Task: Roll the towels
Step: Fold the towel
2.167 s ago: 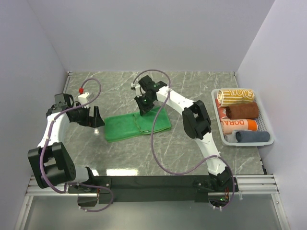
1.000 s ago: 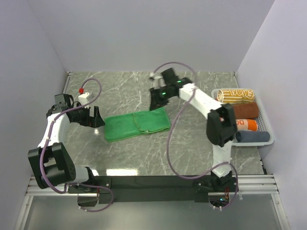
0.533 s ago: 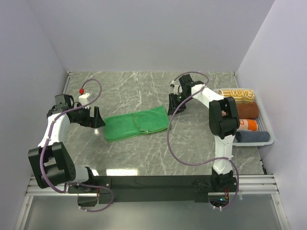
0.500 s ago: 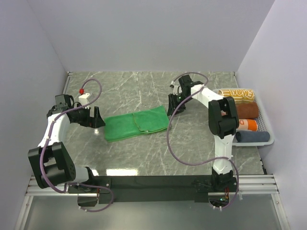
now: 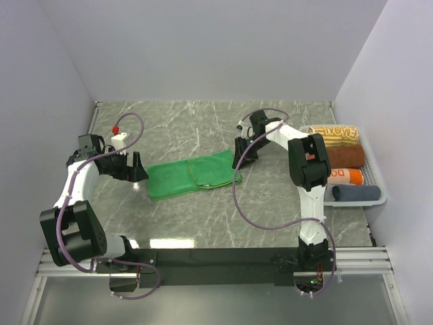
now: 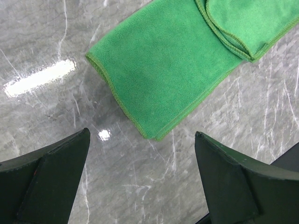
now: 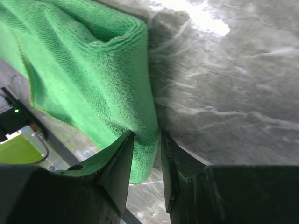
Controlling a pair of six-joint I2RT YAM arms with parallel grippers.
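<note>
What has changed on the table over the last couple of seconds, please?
The right gripper left the middle of the green towel, swung away to the right, then dropped to its right end, where the jaws now pinch the edge. The left gripper, jaws open, and the basket of rolled towels stayed put.

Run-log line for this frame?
green towel: folded flat, unrolled | right gripper: pinching its right end | left gripper: open, clear of left end

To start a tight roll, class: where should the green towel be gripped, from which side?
Probably the short right end of the towel, from the right: that thick folded edge lies flat, and the right gripper has jaws astride it.
</note>
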